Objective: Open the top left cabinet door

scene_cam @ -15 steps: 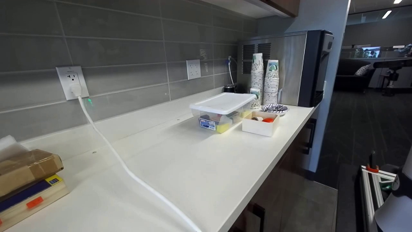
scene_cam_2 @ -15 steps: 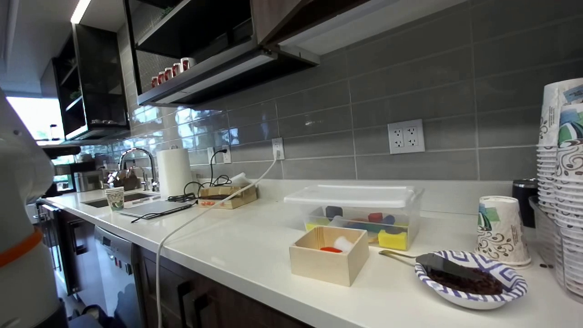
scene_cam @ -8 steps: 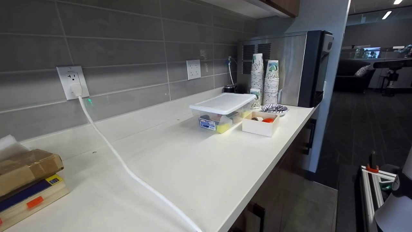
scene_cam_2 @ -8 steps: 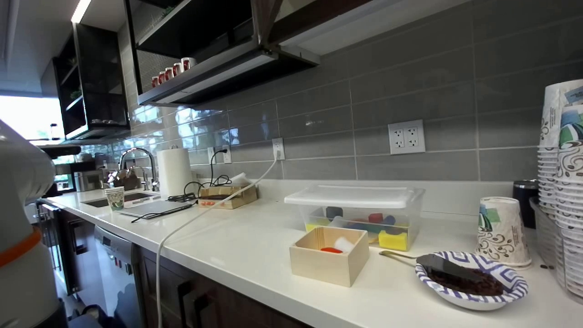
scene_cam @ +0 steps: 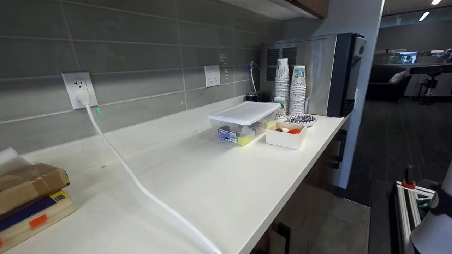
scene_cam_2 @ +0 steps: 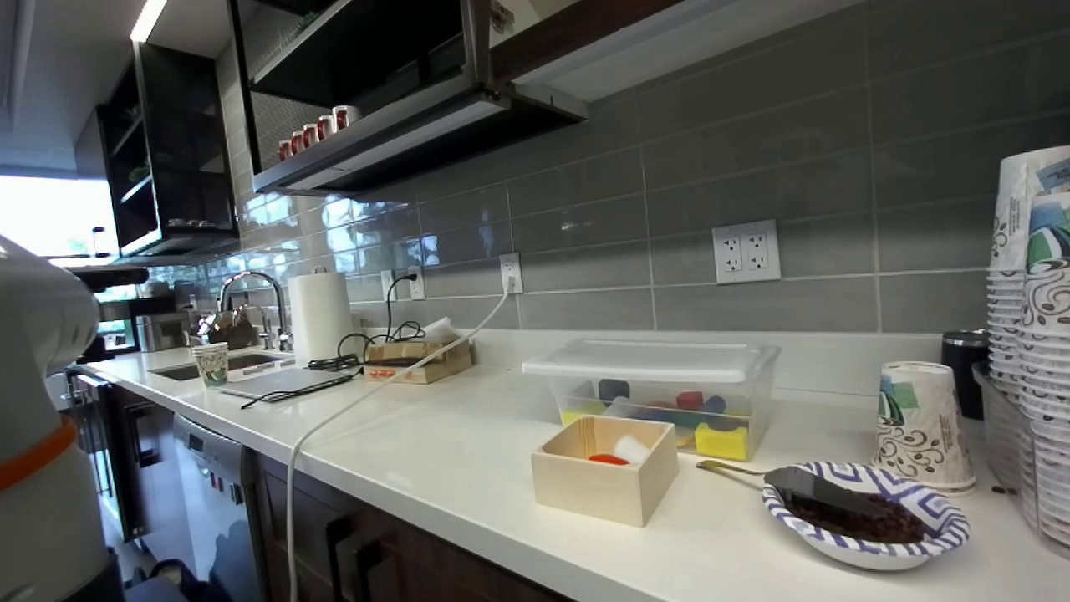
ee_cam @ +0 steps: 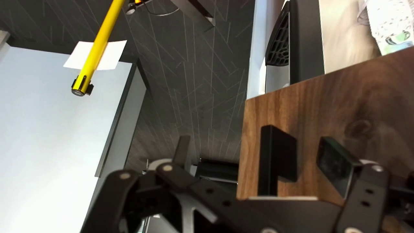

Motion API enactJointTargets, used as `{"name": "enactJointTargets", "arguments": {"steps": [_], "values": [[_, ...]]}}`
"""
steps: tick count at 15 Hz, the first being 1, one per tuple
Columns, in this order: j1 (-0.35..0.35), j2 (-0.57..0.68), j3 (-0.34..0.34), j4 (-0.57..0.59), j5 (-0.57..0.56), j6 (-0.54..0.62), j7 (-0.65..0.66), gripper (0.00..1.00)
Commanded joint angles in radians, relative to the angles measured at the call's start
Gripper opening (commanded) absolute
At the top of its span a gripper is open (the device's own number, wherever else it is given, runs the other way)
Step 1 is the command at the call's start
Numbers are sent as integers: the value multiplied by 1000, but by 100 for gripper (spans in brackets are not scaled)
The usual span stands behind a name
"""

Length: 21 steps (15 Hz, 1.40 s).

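wrist view | cabinet door (ee_cam: pixel 330 111): cut off at right | pincer (ee_cam: pixel 258 147): cut off below

On the white counter (scene_cam_2: pixel 468 468) we see, in an exterior view, a clear lidded tub (scene_cam_2: pixel 652 364) of coloured pieces (scene_cam_2: pixel 721 441), with an open wooden box (scene_cam_2: pixel 585 489) just nearer. To the right stands a patterned bowl (scene_cam_2: pixel 869 558) of dark contents (scene_cam_2: pixel 853 522), a flat dark utensil (scene_cam_2: pixel 823 491) across it; beyond, we find an upside-down paper cup (scene_cam_2: pixel 924 426) and, farther right, stacked cups (scene_cam_2: pixel 1041 351). Toward the far left stand a paper towel roll (scene_cam_2: pixel 320 322) and a curved faucet (scene_cam_2: pixel 279 305). In both exterior views we trace a white cable (scene_cam: pixel 136 180) from a wall outlet (scene_cam: pixel 78 84) over the counter. In the wrist view we note a yellow pole (ee_cam: pixel 102 37) crossing in front of a white sheet (ee_cam: pixel 114 55).
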Motion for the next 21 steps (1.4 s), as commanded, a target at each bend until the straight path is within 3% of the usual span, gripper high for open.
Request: {"name": "enactJointTargets", "arguments": {"steps": [1,14,21], "values": [[34,-63,8,-66,-34,-34,39,100],[65,-156,29,-151,-48,-68,61,100],[116,-160,9,-150,-56,-1,64,100]]}}
